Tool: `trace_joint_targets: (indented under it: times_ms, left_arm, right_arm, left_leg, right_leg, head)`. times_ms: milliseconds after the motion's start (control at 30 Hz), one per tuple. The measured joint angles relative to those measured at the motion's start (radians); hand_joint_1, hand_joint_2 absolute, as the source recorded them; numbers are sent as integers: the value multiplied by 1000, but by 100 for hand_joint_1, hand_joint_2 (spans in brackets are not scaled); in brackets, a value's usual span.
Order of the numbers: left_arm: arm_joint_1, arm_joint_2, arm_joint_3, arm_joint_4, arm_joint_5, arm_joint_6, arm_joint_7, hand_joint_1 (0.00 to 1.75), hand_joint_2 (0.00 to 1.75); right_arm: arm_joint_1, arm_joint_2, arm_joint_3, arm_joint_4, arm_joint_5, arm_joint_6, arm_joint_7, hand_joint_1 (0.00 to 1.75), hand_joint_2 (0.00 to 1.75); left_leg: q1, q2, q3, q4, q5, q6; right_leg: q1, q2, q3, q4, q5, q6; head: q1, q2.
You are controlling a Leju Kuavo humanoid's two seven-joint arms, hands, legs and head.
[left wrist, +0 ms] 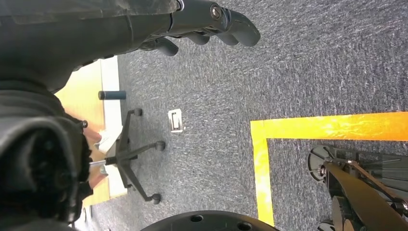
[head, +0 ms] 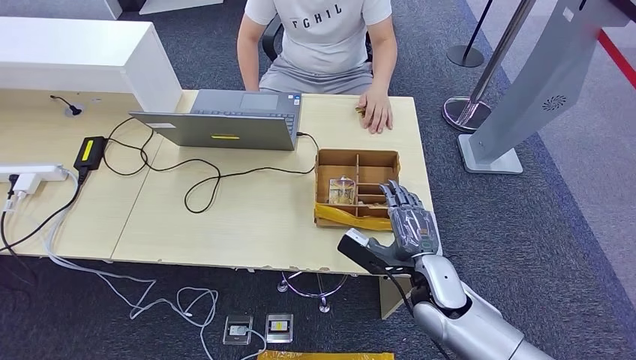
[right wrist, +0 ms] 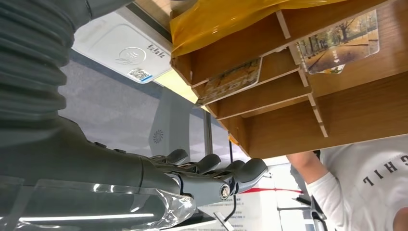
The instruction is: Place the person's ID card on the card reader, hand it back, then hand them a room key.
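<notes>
My right hand (head: 409,225) hides the card reader (right wrist: 126,54) in my head view. The person (head: 322,45) is cut off above the shoulders. Card (right wrist: 339,42) pictures are too small to read.

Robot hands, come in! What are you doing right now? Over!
Right hand open, hovering beside the wooden card box. Left hand hanging over the carpet, holding nothing. Key cards in box slots. Person's hand resting on the table; nothing blocking.
</notes>
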Motion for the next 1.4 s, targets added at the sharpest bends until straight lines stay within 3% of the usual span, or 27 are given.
trace_joint_targets:
  times_ms: [367, 1400]
  left_arm:
    - [0, 0, 0, 0, 3, 0, 6, 0, 0]
    - [0, -6, 0, 0, 38, 14, 25, 0, 0]
  right_arm:
    - [-22, 61, 5, 98, 60, -5, 2, 0, 175]
    - [-67, 168, -39, 252, 127, -3, -41, 0, 175]
  left_leg:
    - [0, 0, 0, 0, 0, 0]
    - [0, 0, 0, 0, 0, 0]
  right_leg:
    - [0, 0, 0, 0, 0, 0]
    - [0, 0, 0, 0, 0, 0]
  head:
    - [0, 0]
    - [0, 0]
